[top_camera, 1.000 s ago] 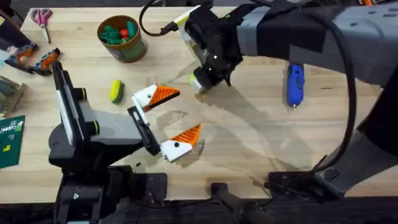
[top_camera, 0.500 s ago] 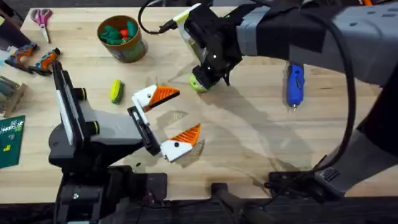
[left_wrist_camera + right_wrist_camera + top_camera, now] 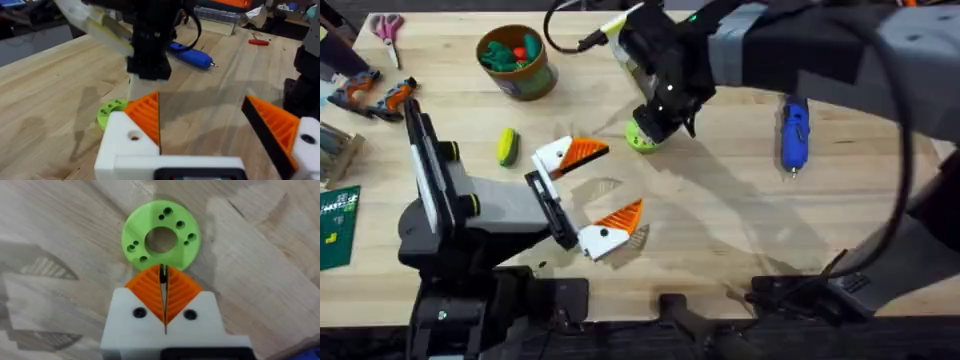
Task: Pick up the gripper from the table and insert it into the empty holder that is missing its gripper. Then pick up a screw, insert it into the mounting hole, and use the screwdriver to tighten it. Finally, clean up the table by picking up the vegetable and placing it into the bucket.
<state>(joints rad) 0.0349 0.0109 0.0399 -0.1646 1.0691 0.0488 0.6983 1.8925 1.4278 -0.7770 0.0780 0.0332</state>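
1. Nearest the bases, the left arm's white-and-orange two-finger gripper (image 3: 590,195) hovers low over the pale wooden table (image 3: 720,230) with its ribbed orange wedge fingers spread wide apart and nothing between them; the left wrist view shows the two fingers (image 3: 145,112) standing well apart.
2. At about nine o'clock from that gripper lies the small yellow-green oblong toy vegetable (image 3: 506,146), flat on the wood and clear of both arms.
3. Toward one o'clock from the left gripper, the right arm reaches across the middle, and its white-and-orange gripper (image 3: 163,296) points down at the table with the orange pads nearly closed, holding a small dark screw at the tips.
4. Just beyond those nearly closed tips lies a flat bright green plastic ring with small holes (image 3: 161,235); from the right wrist view I cannot tell if the tips touch its edge. From above, the ring (image 3: 642,136) peeks out under the dark wrist.
5. At three o'clock from the ring, well apart, the blue pen-shaped electric screwdriver (image 3: 793,136) lies on the table with its thin metal bit toward the bases.
6. Farthest back, at eleven o'clock from the left gripper, stands the round olive-brown bucket with an orange rim (image 3: 533,78), holding green and red toy produce.
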